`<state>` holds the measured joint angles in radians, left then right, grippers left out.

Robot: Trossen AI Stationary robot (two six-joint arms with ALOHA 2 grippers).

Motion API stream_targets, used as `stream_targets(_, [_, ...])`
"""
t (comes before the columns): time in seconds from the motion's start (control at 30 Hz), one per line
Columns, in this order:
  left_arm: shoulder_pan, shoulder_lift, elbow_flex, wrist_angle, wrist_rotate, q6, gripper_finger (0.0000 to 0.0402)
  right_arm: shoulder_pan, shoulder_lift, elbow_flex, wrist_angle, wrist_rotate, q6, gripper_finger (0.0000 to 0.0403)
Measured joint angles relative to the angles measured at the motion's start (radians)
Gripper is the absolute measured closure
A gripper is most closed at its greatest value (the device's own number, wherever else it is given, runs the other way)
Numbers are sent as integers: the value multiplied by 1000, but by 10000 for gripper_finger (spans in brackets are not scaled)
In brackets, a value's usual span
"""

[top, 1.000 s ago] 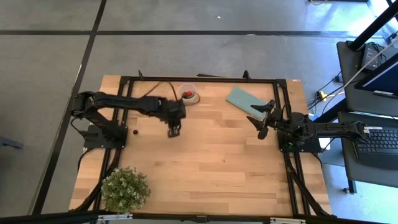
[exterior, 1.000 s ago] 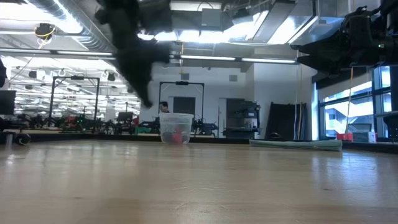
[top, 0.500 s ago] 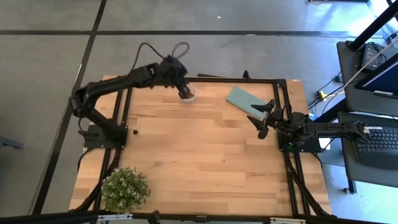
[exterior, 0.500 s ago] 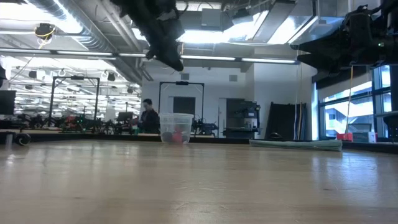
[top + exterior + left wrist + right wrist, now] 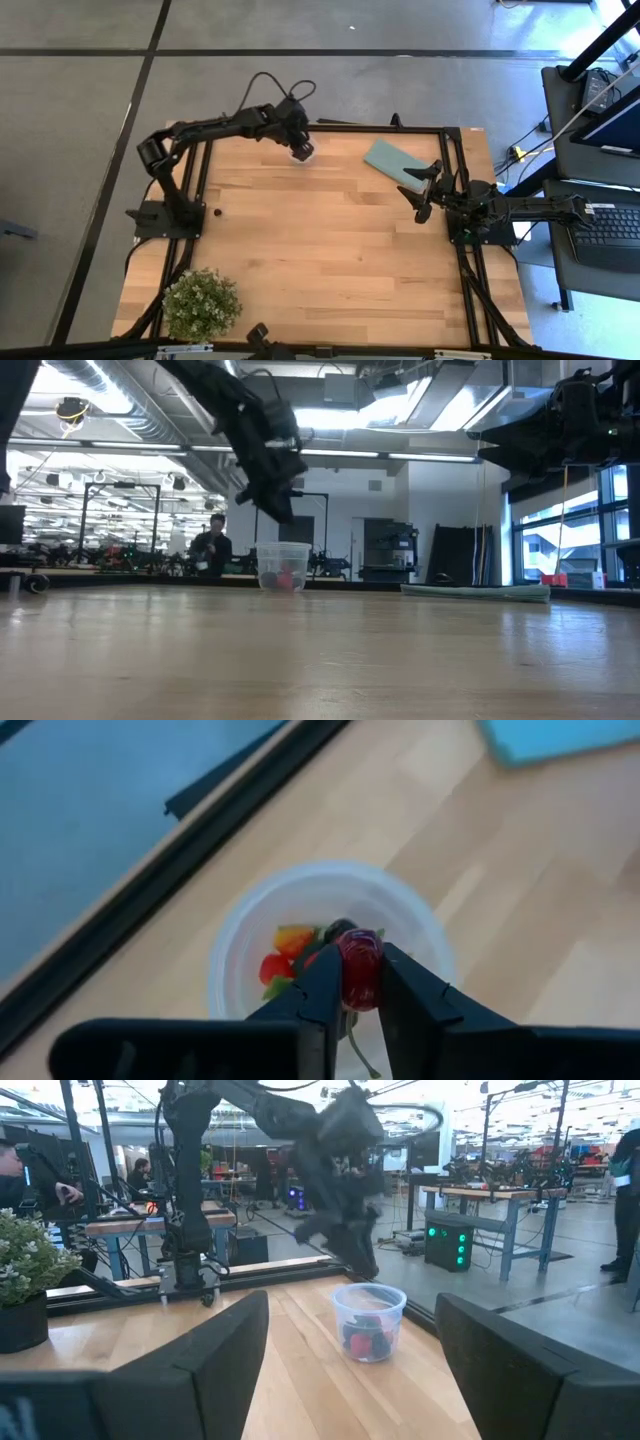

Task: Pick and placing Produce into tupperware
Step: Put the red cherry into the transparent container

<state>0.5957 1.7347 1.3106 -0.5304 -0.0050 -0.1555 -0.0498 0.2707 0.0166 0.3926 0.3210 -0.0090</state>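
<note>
The tupperware (image 5: 305,153), a small clear round cup, stands on its base at the table's far edge. It holds red, orange and green produce (image 5: 283,965), also visible through its wall in the right wrist view (image 5: 368,1342). My left gripper (image 5: 298,146) hangs right above the cup's mouth (image 5: 281,510), shut on a red berry (image 5: 360,968). One dark piece of produce (image 5: 218,212) lies on the table near the left arm's base. My right gripper (image 5: 424,192) waits open at the right edge. My left gripper pinches the red berry (image 5: 361,952) between its two fingertips (image 5: 322,982). The fingers slant down toward the table's near edge. The berry is lifted clear, over the cup's open mouth (image 5: 330,885).
A flat teal piece (image 5: 393,163) lies at the far right, close to my right gripper. A leafy potted plant (image 5: 201,303) stands at the near left corner. The middle of the wooden table (image 5: 330,250) is bare. A person (image 5: 211,548) stands in the room beyond.
My left gripper has gone from the table's left middle toward the far edge and now hangs over the tupperware, still shut on the berry. The person in the room behind has walked leftward in the low view.
</note>
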Motion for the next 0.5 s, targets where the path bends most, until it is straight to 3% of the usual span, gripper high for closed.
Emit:
stream_targets(0.2, [0, 65, 0, -2, -2, 0, 337, 0, 0, 0, 0, 0, 0, 115])
stream_targets(0.5, [0, 66, 0, 10, -9, 1, 316, 0, 0, 0, -1, 0, 6, 115])
